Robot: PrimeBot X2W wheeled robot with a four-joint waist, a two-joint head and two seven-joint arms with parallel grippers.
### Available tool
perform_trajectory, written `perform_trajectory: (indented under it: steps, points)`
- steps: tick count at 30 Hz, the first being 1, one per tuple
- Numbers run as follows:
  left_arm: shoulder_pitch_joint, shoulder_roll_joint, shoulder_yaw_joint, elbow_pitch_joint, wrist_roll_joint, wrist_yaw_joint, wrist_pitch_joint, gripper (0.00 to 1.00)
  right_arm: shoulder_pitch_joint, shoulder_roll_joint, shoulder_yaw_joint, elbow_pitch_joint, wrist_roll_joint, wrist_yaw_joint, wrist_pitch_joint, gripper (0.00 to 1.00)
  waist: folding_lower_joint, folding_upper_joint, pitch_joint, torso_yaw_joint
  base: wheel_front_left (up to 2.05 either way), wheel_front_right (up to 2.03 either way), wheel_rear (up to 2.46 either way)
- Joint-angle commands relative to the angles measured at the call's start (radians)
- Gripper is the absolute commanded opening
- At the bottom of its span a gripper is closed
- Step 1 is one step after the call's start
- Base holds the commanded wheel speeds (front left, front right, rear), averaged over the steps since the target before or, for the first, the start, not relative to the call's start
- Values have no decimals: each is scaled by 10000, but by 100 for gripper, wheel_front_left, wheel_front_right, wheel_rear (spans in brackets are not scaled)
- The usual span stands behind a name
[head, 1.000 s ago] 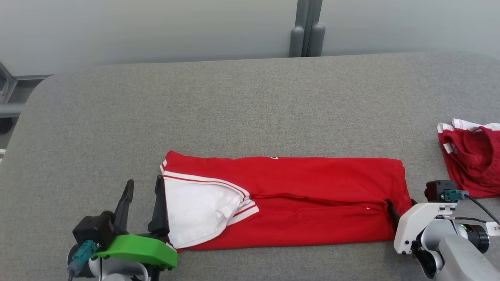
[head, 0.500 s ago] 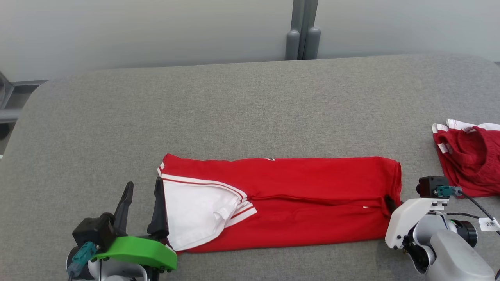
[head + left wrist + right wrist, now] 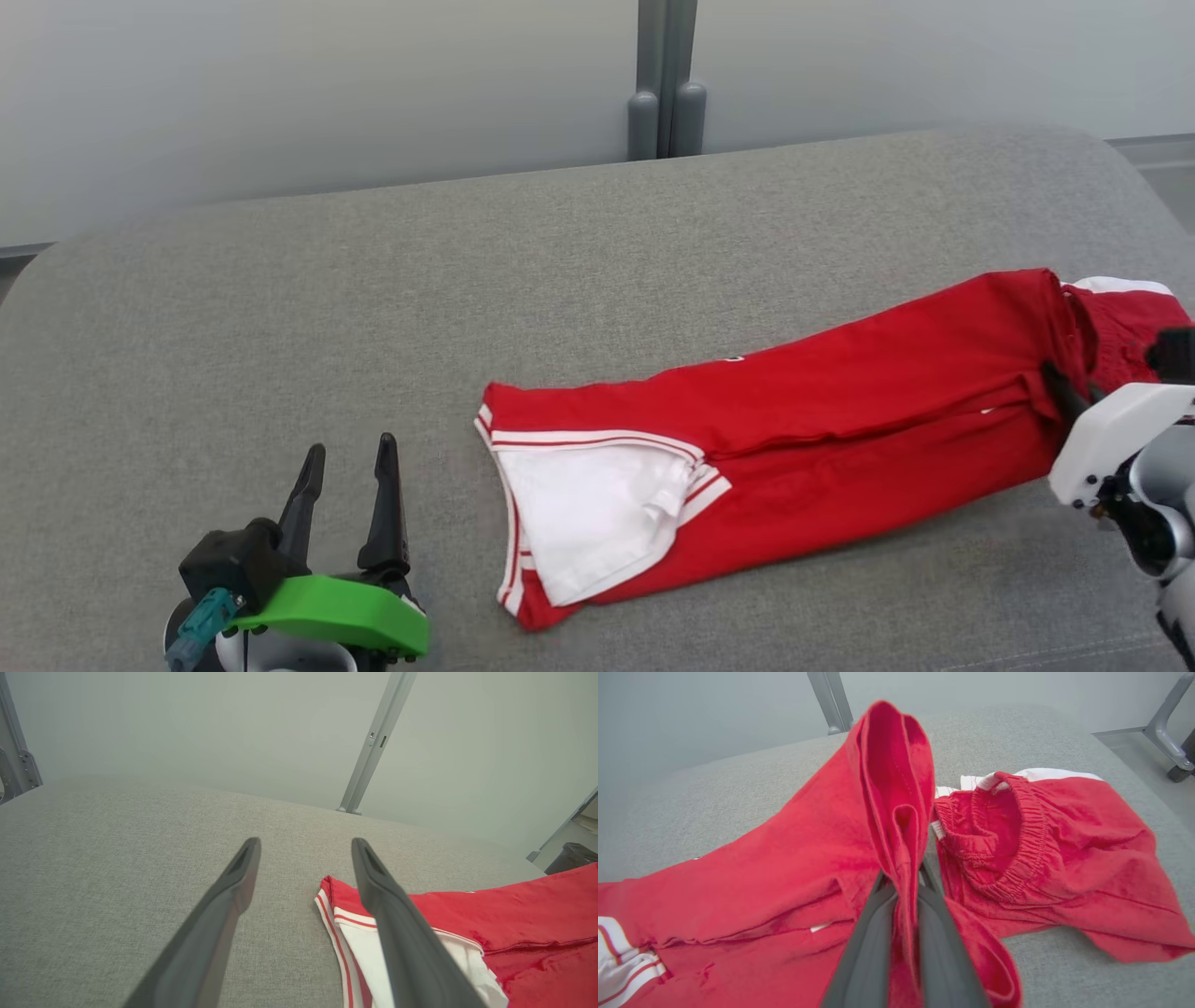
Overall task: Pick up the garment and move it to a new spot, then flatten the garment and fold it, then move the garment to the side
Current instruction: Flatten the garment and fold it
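Note:
The garment [image 3: 840, 411] is a red shirt folded into a long strip with a white, red-striped sleeve at its left end. It lies slanted across the grey table [image 3: 280, 308]. My right gripper [image 3: 1060, 387] is shut on the strip's right end, and the right wrist view shows that red edge [image 3: 892, 779] pinched and raised between my right gripper's [image 3: 901, 882] fingers. My left gripper [image 3: 345, 457] stands open above the table, a short way left of the sleeve and apart from it. In the left wrist view, my left gripper [image 3: 304, 845] has bare tabletop between its fingers and the garment [image 3: 514, 914] to its right.
A second red piece with an elastic waistband [image 3: 1041, 858] lies crumpled at the table's right end [image 3: 1125, 317], touching the held end. A grey post [image 3: 665, 84] stands behind the table's far edge. Bare grey tabletop stretches to the left and behind.
My right gripper has shut on the garment's right end and dragged it right and away, up against the second red piece. The sleeve end slid away from my left gripper. The camera turned.

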Motion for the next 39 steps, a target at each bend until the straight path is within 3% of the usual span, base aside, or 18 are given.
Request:
perform_trajectory:
  steps: [1, 5, 13, 27, 33, 39]
  points:
    - [123, 65, 20, -80, 6, 57, -6, 100, 292, -312, -300, -360, 74, -17, 300, 0, 0, 0, -47, -208, 0, 0, 0]
    - [131, 63, -5, -108, -16, 62, -4, 100, 682, -593, -896, -1001, -85, -14, 910, 0, 0, 0, -13, -378, 0, 0, 0]
    - [75, 38, -48, -67, -57, 41, -26, 100, 1303, 73, -1320, -2474, 122, -11, 1833, 0, 0, 0, 50, -633, 0, 0, 0]
    - [-222, 9, -138, 25, -101, -31, -51, 100, 1863, 1549, -26, -5665, 1084, -8, 3458, 0, 0, 0, 115, -485, 0, 0, 0]
    - [-337, -64, -192, 86, -103, -87, -79, 100, 1761, 2511, 840, -5881, 1244, -8, 3788, 0, 0, 0, 163, -200, 0, 0, 0]
    - [-534, -185, -264, 202, -88, -182, -95, 100, 1389, 3180, 1710, -5147, 1088, -8, 3595, 0, 0, 0, 203, 132, 0, 0, 0]
